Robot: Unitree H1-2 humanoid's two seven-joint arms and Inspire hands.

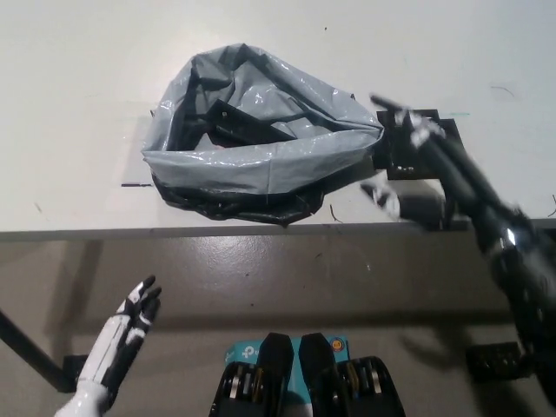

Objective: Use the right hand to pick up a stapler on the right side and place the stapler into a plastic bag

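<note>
A long black stapler (248, 126) lies inside the crumpled grey plastic bag (261, 169), left of the black right hand (434, 161), whose blurred fingers are spread wide and empty. Placing looks done; the next move only calls for clearing the arm without snagging the bag's rim. The white left hand (126, 334) rests low, empty, its fingers loosely extended.

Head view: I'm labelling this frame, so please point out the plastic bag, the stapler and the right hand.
plastic bag (252, 169): head view, on its grey front wall.
stapler (252, 129): head view, on its dark body inside the bag.
right hand (439, 161): head view, on the blurred palm.
</note>
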